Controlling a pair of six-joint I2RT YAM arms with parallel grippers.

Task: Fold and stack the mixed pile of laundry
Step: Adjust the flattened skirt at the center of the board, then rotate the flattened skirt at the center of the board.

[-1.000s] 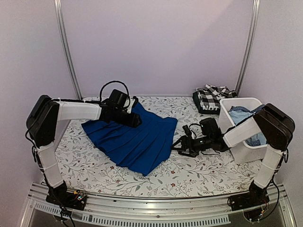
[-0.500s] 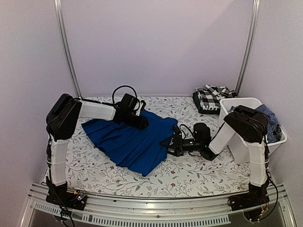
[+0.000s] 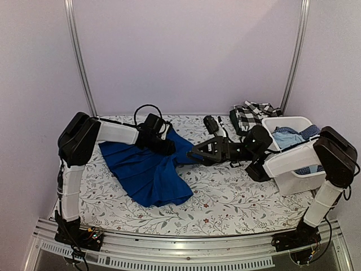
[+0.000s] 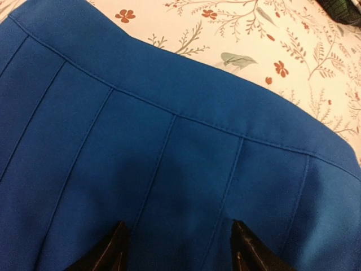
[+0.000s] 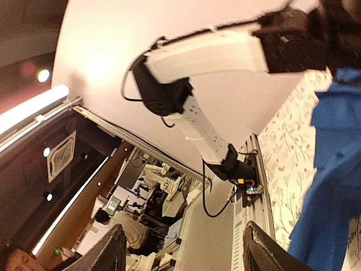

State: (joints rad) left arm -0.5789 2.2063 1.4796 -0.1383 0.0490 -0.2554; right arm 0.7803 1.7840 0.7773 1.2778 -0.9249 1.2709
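Cloth first, from the overhead camera: the royal blue skirt [image 3: 148, 175] lies left of centre on the floral table cover [image 3: 237, 197], its right side bunched and drawn toward the middle of the frame. Your left gripper [image 3: 162, 145] sits at the skirt's upper edge. Your right gripper [image 3: 190, 156] reaches in from the right to the bunched corner, and from up here you cannot tell whether it touches the cloth. The rest of the pile is elsewhere: the plaid garment [image 3: 252, 117] lies at the upper right by the back wall, and the pale blue garment [image 3: 285, 137] and dark check garment [image 3: 313, 133] sit in the white tub [image 3: 293, 183] at the right edge.

In the left wrist view, blue pleats fill the frame and the waistband seam runs across from upper left to right. The fingers [image 4: 110, 251] stand apart at the bottom edge over flat cloth (no fold pinched that you can see), so read this claw as released.

The right wrist view is tilted, showing mostly wall and the left arm [image 5: 208, 53], with the skirt a blue strip down the right edge. Its fingers [image 5: 113, 248] are spread with nothing between them: released too.

The likely trouble is that the right jaws close beside the corner and catch one layer or none. With the left claw not clamped, any pull would probably slide the waistband and skew the pleats.
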